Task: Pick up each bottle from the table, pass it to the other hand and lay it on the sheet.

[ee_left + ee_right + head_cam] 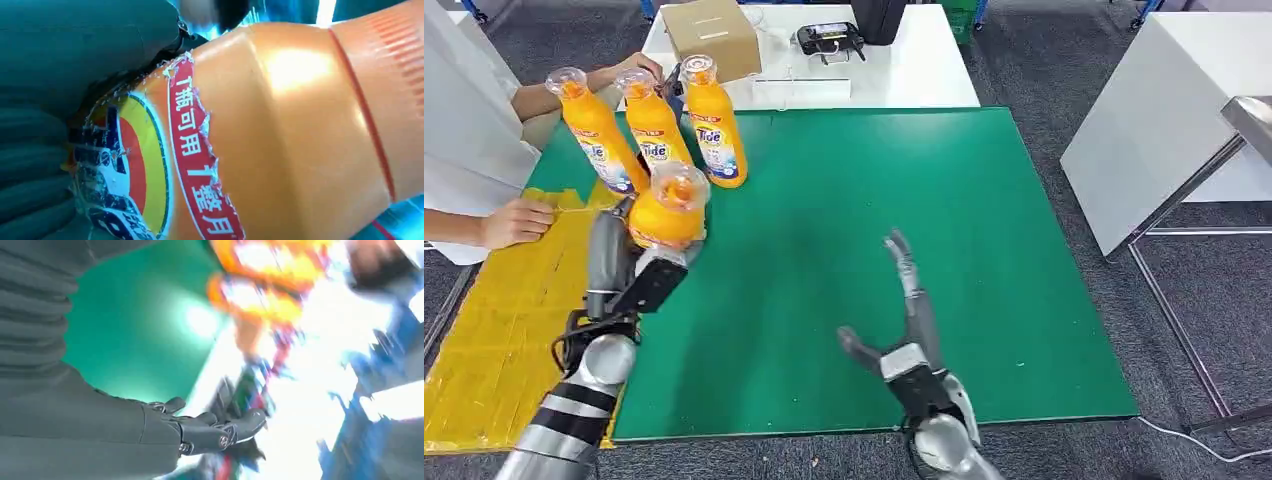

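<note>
An orange bottle [667, 208] is held in the left hand [616, 252], lifted off the green tabletop [844, 200] at about 9 o'clock, just beside the yellow sheet [504, 320]. In the left wrist view its torn label [150, 165] is seen close against the fingers [35, 150]. The right hand [902, 310] is extended palm-up near 6 o'clock, its fingers [220, 430] spread wide and empty. With the handover done, the bottle is best carried over the yellow sheet and laid down by the left hand before release. Three more bottles [654, 130] are left standing at 11 o'clock, where a person's hand [639, 68] is rested; another hand [514, 222] is laid on the sheet.
</note>
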